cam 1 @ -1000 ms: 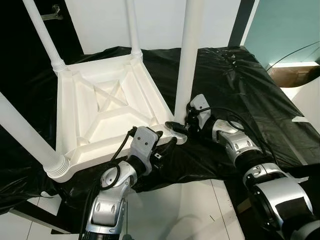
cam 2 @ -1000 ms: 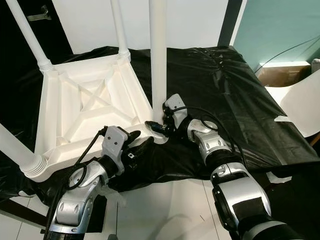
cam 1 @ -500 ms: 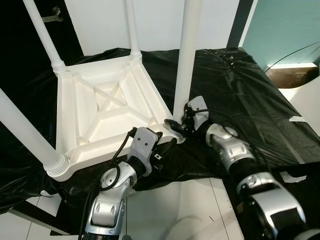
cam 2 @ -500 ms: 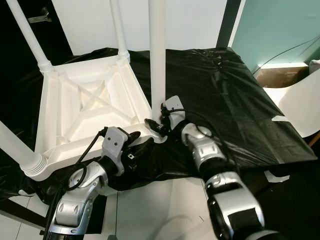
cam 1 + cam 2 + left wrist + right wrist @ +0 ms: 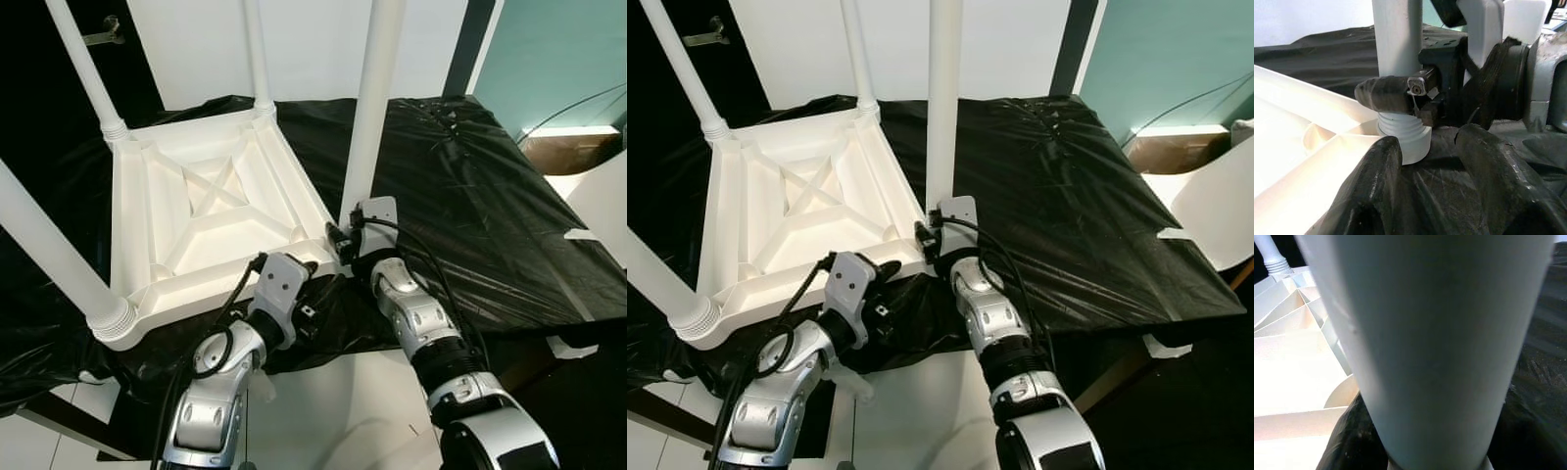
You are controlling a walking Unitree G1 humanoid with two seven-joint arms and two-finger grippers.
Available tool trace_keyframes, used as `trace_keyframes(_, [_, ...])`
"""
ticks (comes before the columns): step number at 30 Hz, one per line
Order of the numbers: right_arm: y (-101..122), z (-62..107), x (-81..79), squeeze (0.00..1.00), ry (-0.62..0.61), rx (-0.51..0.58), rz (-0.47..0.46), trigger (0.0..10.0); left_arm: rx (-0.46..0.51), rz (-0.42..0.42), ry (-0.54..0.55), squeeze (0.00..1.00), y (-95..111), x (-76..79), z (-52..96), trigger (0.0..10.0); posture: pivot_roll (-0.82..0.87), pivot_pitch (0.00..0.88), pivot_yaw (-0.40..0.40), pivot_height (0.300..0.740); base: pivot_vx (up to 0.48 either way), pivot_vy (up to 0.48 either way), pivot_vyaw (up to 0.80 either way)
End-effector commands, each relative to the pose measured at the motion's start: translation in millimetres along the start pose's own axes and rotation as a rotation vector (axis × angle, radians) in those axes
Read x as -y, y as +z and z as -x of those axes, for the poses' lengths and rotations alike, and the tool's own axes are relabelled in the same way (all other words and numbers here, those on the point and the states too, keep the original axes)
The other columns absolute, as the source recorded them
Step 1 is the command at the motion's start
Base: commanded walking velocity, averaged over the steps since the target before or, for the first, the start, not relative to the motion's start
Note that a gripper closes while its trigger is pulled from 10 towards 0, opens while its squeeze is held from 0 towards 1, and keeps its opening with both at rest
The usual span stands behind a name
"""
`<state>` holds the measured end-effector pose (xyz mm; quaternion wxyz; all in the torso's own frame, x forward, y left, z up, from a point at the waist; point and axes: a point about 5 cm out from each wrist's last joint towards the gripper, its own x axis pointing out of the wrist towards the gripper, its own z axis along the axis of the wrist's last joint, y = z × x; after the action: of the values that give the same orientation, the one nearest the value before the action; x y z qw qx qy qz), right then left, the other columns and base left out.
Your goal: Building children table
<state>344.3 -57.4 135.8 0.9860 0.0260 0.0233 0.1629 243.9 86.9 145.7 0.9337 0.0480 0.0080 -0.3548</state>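
Since earlier: right arm has swung in toward the robot's middle, so its forearm now runs almost straight up to the near-right leg instead of reaching in from the right; that leg looks slightly more tilted at the top.
Tabletop: the white tabletop lies upside down on a black sheet, ribs and cross brace facing up.
Legs: four white legs stand up from its corners: far-left leg, far-right leg, near-left leg and the near-right one.
Right gripper: the right gripper is closed around the near-right leg just above its threaded collar; one taped finger wraps across the front of the leg in the left wrist view.
Left gripper: the left gripper hovers at the near-right corner, fingers spread, both in the air, holding nothing.
Done: all four legs are in their sockets, as far as can be seen.
Left: judging by the grip at the collar, the near-right leg is probably being screwed tight; whether its threads are fully seated cannot be told. Afterwards the piece would need turning upright.
Risk: a tilted leg could cross-thread.
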Motion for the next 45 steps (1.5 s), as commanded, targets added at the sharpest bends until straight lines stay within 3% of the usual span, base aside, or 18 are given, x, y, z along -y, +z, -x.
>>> trace_keyframes(1, [-15, 3.6, -4.1, 0.00, 0.002, -0.070, -0.046, 10.0, -0.010, 0.013, 0.073, 0.00, -1, -1.9, 1.0, 10.0, 0.08, 0.000, -0.042, 0.740, 0.000, 0.000, 0.00])
trace_keyframes(4, [-12, 4.6, -1.9, 0.00, 0.000, -0.054, -0.050, 10.0, -0.012, 0.019, 0.078, 0.00, -2, -2.0, 1.4, 10.0, 0.08, 0.000, -0.043, 0.740, 0.000, 0.000, 0.00])
trace_keyframes(6, [-8, 7.3, 2.2, 1.00, 0.023, -0.027, -0.047, 10.0, -0.011, 0.022, 0.080, 0.00, -2, -1.4, 1.4, 10.0, 0.07, 0.000, -0.045, 0.740, 0.000, 0.000, 0.00])
trace_keyframes(12, [-5, 12.4, 11.0, 1.00, 0.090, 0.000, -0.042, 10.0, -0.012, 0.025, 0.083, 0.00, -2, -1.2, 1.1, 10.0, 0.07, 0.000, -0.047, 0.740, 0.000, 0.000, 0.00])
trace_keyframes(15, [-2, 18.6, 26.2, 1.00, 0.221, 0.010, -0.006, 10.0, -0.010, 0.028, 0.088, 0.00, -2, -1.9, 0.6, 10.0, 0.07, 0.000, -0.049, 0.740, 0.000, 0.000, 0.00])
trace_keyframes(17, [-1, 19.6, 28.3, 1.00, 0.242, 0.012, 0.004, 10.0, -0.010, 0.029, 0.089, 0.00, -2, -2.0, 0.5, 10.0, 0.07, 0.000, -0.049, 0.740, 0.000, 0.000, 0.00])
trace_keyframes(18, [0, 19.8, 32.6, 0.64, 0.282, 0.007, 0.016, 10.0, -0.009, 0.029, 0.090, 0.00, -1, -2.4, 0.1, 10.0, 0.07, 0.000, -0.050, 0.740, 0.000, 0.000, 0.00])
trace_keyframes(19, [2, 19.1, 36.9, 0.00, 0.325, 0.004, 0.041, 10.0, -0.007, 0.029, 0.092, 0.00, -1, -3.0, -0.2, 10.0, 0.07, 0.000, -0.050, 0.740, 0.000, 0.000, 0.00])
trace_keyframes(27, [13, 8.5, 45.3, 0.00, 0.498, -0.023, 0.145, 10.0, -0.003, 0.024, 0.092, 0.00, 0, -5.4, -2.3, 10.0, 0.06, 0.000, -0.048, 0.740, 0.000, 0.000, 0.00])
trace_keyframes(33, [17, -1.7, 38.8, 0.00, 0.604, -0.059, 0.220, 10.0, 0.005, 0.016, 0.098, 0.00, 3, -9.0, -3.6, 10.0, 0.08, 0.000, -0.055, 0.740, 0.000, 0.000, 0.00])
trace_keyframes(35, [16, -3.6, 36.8, 0.00, 0.627, -0.084, 0.244, 9.5, 0.007, 0.013, 0.105, 0.00, 3, -10.1, -2.9, 10.0, 0.09, 0.000, -0.062, 0.740, 0.000, 0.000, 0.00])
trace_keyframes(36, [13, -4.7, 37.4, 0.00, 0.635, -0.112, 0.267, 1.4, 0.007, 0.011, 0.112, 0.00, 4, -10.7, -2.1, 10.0, 0.11, 0.000, -0.069, 0.740, 0.000, 0.000, 0.00])
trace_keyframes(37, [9, -4.6, 38.5, 0.00, 0.645, -0.138, 0.276, 0.0, 0.008, 0.011, 0.120, 0.00, 4, -11.0, -0.8, 10.0, 0.11, 0.000, -0.073, 0.740, 0.000, 0.000, 0.00])
trace_keyframes(45, [0, -3.4, 45.4, 0.00, 0.638, -0.188, 0.265, 0.0, 0.008, 0.017, 0.130, 0.00, 3, -9.8, 1.4, 10.0, 0.11, 0.000, -0.078, 0.740, 0.000, 0.000, 0.00])
